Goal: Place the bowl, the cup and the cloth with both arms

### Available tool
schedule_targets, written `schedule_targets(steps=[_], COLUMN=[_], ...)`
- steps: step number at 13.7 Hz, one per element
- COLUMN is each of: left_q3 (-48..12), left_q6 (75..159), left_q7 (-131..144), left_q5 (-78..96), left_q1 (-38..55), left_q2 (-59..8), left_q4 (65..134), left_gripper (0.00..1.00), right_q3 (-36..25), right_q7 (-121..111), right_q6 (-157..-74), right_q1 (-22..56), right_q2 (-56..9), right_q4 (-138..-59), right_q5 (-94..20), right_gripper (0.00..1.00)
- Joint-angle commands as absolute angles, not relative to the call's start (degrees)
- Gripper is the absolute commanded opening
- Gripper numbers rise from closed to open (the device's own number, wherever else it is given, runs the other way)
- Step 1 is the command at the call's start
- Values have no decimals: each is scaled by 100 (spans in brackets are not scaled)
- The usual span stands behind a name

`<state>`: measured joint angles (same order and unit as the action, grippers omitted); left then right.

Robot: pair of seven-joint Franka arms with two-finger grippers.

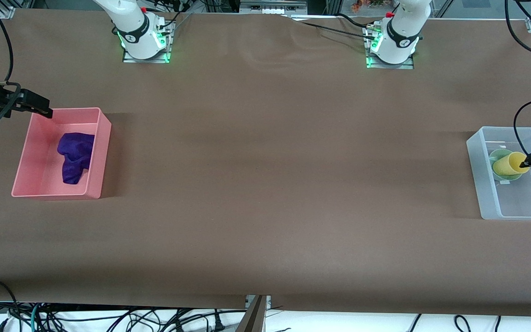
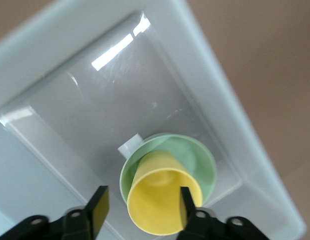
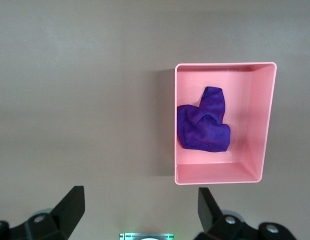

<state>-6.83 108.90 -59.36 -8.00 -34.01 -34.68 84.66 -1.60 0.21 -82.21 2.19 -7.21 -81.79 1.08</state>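
Observation:
The purple cloth (image 1: 75,154) lies rumpled in the pink bin (image 1: 102,152) at the right arm's end of the table; the right wrist view shows cloth (image 3: 202,125) and bin (image 3: 260,120) too. My right gripper (image 1: 39,107) is open and empty, up over that bin's corner nearest the robots (image 3: 139,210). The mint-green bowl (image 1: 497,157) stands in the clear bin (image 1: 475,147) at the left arm's end. The yellow cup (image 1: 510,165) leans tilted in the bowl. My left gripper (image 1: 530,161) is open at the cup's mouth (image 2: 143,207), one finger across the rim of the cup (image 2: 155,195), the other clear of it; bowl (image 2: 200,160).
The clear bin's floor (image 2: 94,100) is bare beside the bowl, apart from a small white tab. The brown table runs wide and bare between the two bins. Both arm bases stand along the table edge farthest from the front camera.

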Motion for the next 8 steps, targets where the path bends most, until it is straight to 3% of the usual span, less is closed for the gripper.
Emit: schedule_targets(steps=[1,8], left_q3=[-1140,-2995], left_q6=[10189,9027], left_q7=[-5286,-2122], left_q5=[-835,-905], left_q1=[-3278,-3270], left_q2=[-2788,-2180], left_q4=[8561,8377], left_gripper=[100,100], right_q3=[-132,-132], right_q7=[79,79], right_q6=[-8209,-8218], right_q1=[185,176], right_q2=[-694,-694], right_q4=[-8174,-8174], right_q5=[141,141], right_gripper=[100,100])
